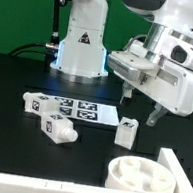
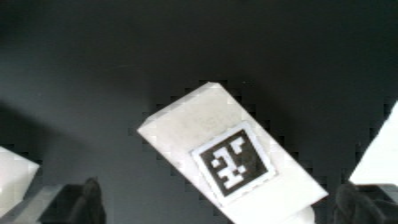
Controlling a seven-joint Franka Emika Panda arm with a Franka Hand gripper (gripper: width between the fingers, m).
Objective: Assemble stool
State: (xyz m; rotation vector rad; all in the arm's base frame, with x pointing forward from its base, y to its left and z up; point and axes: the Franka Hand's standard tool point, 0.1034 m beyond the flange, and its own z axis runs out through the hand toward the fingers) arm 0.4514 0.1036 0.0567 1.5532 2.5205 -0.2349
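My gripper hangs open and empty above a short white leg that lies right of the marker board. In the wrist view that leg lies diagonally below me, its tag facing up, between my dark fingertips. The gripper is apart from it. Two more tagged legs lie at the exterior view's left. The round white seat with its sockets sits at the front right.
The marker board lies flat mid-table. A long white bar runs along the front right beside the seat. The robot base stands behind. White shapes show at both wrist view edges; I cannot tell what they are.
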